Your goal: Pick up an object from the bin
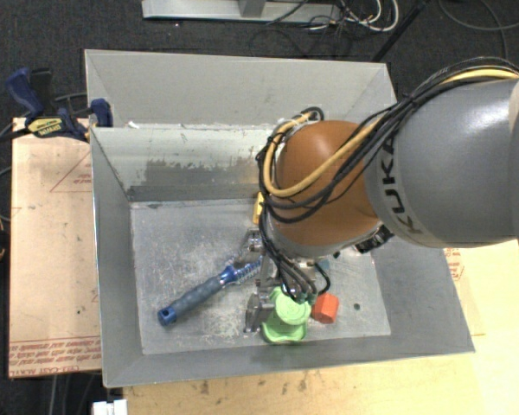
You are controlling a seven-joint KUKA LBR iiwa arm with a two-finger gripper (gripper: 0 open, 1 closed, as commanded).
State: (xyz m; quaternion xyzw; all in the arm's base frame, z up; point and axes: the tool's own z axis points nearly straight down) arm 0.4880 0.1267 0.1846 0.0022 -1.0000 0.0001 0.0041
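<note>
Down near the front of the bin (112, 232), the gripper (266, 305) stands close over the floor, right of the middle; whether it is open or closed cannot be told, since the wrist and its wiring hide much of it. A lumpy bright green thing (287, 323) lies against the gripper's right side, at the foot of the front wall, and nothing can be seen clamped in the gripper. Just beside the green thing, to its right, sits a small orange-red block (327, 309). A blue-handled tool (195, 296) lies slantwise on the left, its metal end pointing up toward the gripper and its blue butt toward the front left corner. Above the gripper swells the orange cover (320, 180), crossed by black and yellow cables (281, 199), and behind it the thick grey arm (458, 171) comes in from the right. The bin's floor is dull grey metal, scuffed with pale scratches around the tool; the sloping back wall bears a darker rubbed patch. Around the bin lies dark carpet (35, 24), with a flat metal base (233, 7) and loose wires (368, 3) at the far side.
</note>
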